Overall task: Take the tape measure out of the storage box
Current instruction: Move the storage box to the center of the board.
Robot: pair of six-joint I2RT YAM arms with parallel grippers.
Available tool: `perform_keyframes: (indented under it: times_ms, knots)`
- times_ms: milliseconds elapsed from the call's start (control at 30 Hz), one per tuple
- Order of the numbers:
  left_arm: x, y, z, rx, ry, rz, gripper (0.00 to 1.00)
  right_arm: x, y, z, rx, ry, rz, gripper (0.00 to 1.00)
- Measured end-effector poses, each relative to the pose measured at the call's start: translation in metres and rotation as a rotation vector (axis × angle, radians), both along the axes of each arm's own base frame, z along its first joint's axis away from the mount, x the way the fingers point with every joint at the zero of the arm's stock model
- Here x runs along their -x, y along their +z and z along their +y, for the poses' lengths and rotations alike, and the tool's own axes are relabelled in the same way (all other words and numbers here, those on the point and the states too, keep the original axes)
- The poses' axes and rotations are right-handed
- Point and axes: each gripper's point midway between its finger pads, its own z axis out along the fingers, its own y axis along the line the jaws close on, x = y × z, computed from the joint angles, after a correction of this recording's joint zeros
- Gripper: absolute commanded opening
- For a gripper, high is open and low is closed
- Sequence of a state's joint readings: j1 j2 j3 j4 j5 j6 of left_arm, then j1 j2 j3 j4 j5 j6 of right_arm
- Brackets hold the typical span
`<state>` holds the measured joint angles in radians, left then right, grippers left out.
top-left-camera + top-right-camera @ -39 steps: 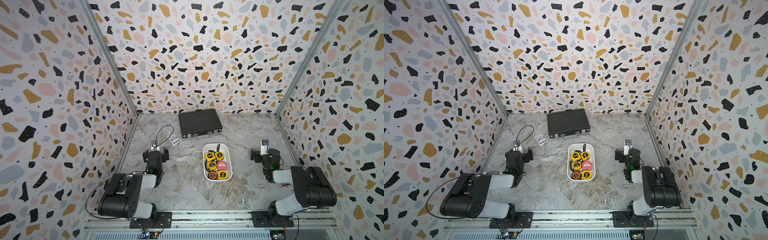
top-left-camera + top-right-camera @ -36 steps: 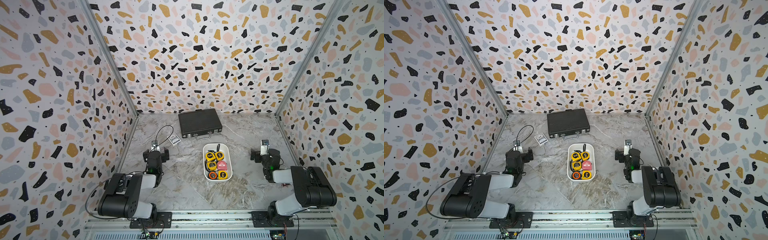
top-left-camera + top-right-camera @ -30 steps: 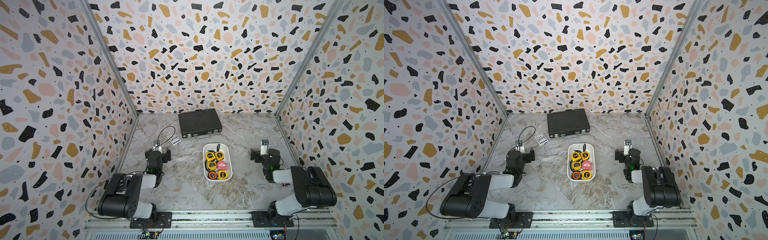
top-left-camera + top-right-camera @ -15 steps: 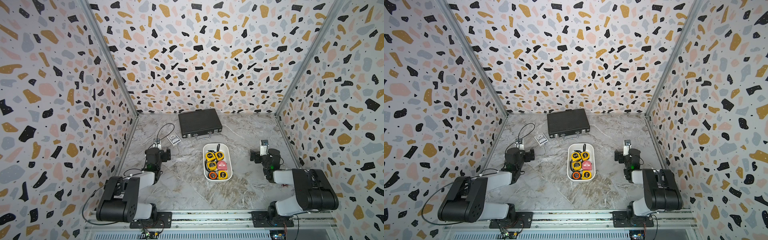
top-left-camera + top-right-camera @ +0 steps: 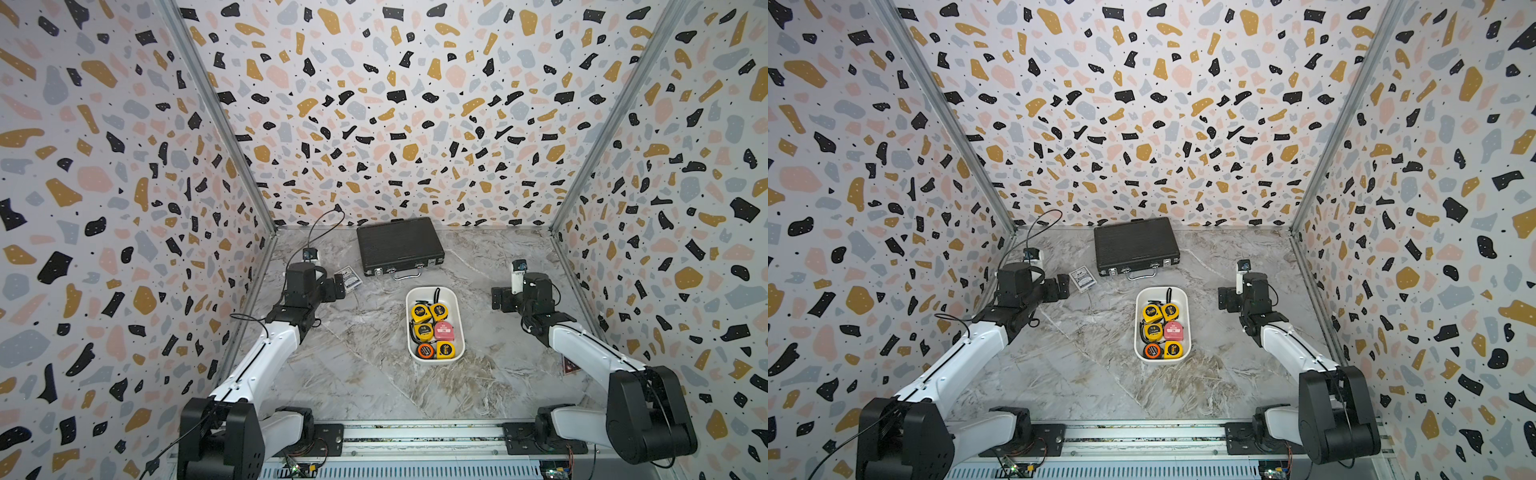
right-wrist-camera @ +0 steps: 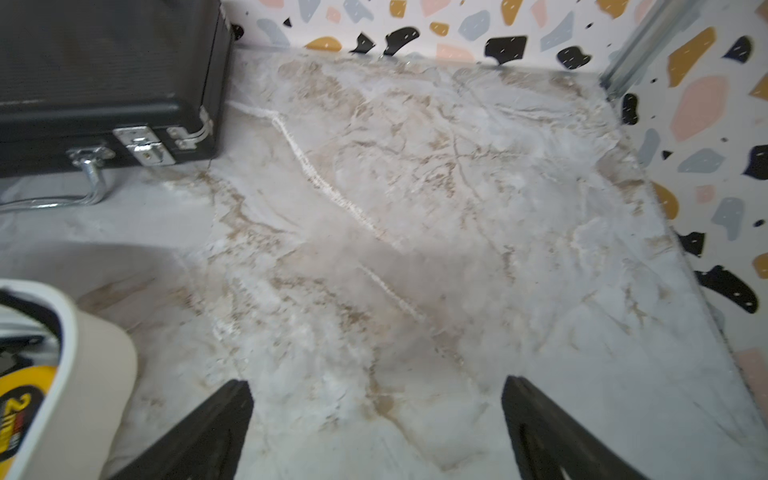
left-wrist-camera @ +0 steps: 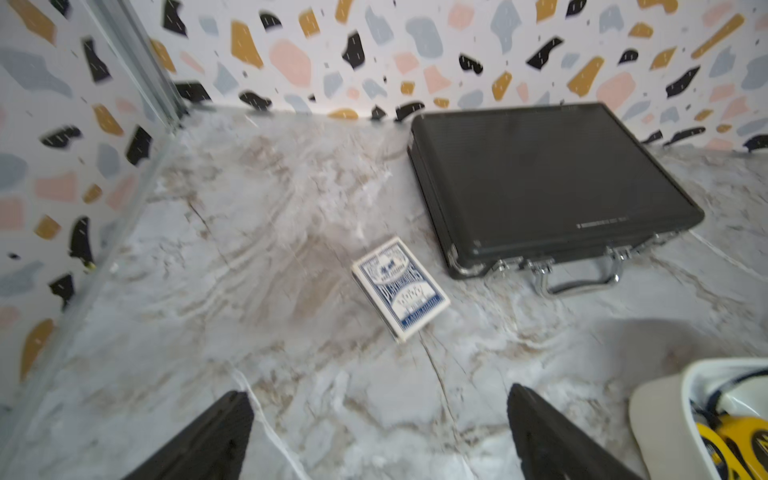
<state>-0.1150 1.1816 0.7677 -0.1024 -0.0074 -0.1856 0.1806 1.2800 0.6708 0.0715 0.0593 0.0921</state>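
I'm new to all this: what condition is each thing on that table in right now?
storage box: open-topped, sitting flat on the table.
tape measures: six, all inside the storage box.
briefcase: shut, lying flat.
card pack: lying flat, untouched.
left tool: open, empty.
right tool: open, empty.

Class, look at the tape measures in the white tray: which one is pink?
The pink tape measure, in the middle row, right column of the storage box. The others are yellow, except one orange one.
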Motion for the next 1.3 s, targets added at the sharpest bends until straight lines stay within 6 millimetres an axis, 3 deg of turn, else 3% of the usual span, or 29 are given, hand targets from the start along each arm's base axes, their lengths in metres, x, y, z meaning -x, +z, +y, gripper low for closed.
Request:
perform_keyframes:
  times_ms: [200, 333, 567, 967, 1300]
  knots:
    - [0.03, -0.03, -0.035, 0.076, -0.052, 0.172, 1.0, 0.028, -0.009, 0.036, -0.152, 0.079, 0.168, 0.99]
    - [0.048, -0.044, -0.059, 0.117, -0.088, 0.263, 1.0, 0.054, -0.021, 0.072, -0.274, 0.157, 0.297, 0.99]
    - [0.062, -0.06, -0.095, 0.153, -0.131, 0.376, 1.0, 0.081, -0.033, 0.124, -0.429, 0.252, 0.447, 0.99]
    - [0.068, -0.07, -0.157, 0.121, -0.23, 0.467, 1.0, 0.088, -0.042, 0.171, -0.575, 0.317, 0.555, 0.99]
    - [0.065, -0.091, -0.181, 0.042, -0.225, 0.547, 1.0, 0.08, -0.034, 0.206, -0.633, 0.374, 0.562, 0.99]
